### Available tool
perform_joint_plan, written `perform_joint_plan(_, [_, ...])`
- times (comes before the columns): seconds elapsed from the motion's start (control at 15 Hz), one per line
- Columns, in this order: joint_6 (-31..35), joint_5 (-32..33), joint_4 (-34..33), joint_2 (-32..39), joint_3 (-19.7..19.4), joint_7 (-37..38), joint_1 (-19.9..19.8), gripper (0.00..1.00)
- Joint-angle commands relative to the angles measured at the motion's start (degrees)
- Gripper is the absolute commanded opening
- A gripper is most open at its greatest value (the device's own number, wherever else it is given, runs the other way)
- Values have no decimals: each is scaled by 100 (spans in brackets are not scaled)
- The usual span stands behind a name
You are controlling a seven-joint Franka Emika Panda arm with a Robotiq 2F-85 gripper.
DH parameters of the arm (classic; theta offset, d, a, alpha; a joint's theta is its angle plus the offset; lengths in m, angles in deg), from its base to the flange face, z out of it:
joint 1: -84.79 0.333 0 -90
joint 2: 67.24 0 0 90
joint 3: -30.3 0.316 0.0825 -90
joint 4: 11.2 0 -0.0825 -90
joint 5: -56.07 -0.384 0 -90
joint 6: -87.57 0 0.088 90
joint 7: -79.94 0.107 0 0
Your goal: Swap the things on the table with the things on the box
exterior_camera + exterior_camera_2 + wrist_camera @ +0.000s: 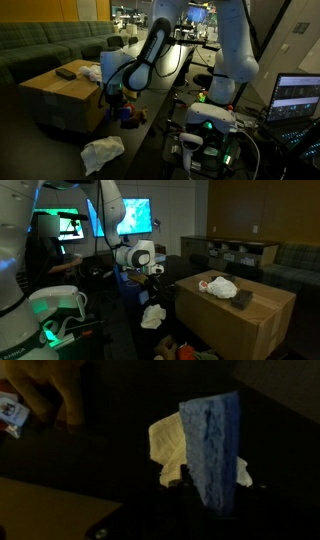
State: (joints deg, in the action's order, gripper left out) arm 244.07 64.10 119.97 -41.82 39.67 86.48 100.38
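My jaws are clamped together on a thin blue sponge [212,450], which stands upright between them in the wrist view, its flat face toward the camera. Just past the sponge, below the jaws, a crumpled white cloth [168,442] lies on the black table [150,135]; in both exterior views I see it well clear of the jaws, toward the table's edge [102,152] [153,315]. Close by the jaws a brown toy animal and a red thing sit on the table. The box [55,100] stands just beside the jaws, and its tan face fills the wrist view's lower left corner [40,510]. On its flat top lie a second white cloth [220,287] and, near that, a dark flat thing [243,298]. Beyond the box is a green couch [40,45].
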Motion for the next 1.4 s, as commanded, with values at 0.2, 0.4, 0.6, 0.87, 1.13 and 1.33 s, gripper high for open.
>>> perform_joint_plan(0.2, [381, -347, -710, 1036, -202, 352, 87, 14])
perform_joint_plan(0.4, [466, -539, -962, 1342, -238, 346, 33, 14])
perform_joint_plan(0.6, [553, -660, -1132, 1551, -309, 362, -10, 18])
perform_joint_plan(0.87, [648, -767, -1156, 1605, -355, 405, -72, 49])
perform_joint_plan(1.13, [828, -749, -1056, 1516, -443, 494, 22, 81])
perform_joint_plan(1.33, [950, -778, -985, 1462, -399, 536, 51, 99])
